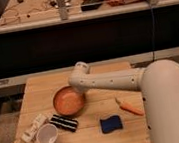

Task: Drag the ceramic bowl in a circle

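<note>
Bowl (67, 103) on table (35, 91), left of ctr. Gripper (79, 91) at bowl's far-right rim; open or closed: can't tell. Cup (47, 135) near-left; sponge (111, 124), carrot (130, 109) to right.

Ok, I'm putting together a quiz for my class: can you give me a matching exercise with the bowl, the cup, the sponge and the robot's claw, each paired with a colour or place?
Things:
1 bowl
2 cup
3 sponge
4 claw

Matches:
a blue
b at the bowl's rim
c white
d orange-brown

Pairs: 1-d, 2-c, 3-a, 4-b
</note>
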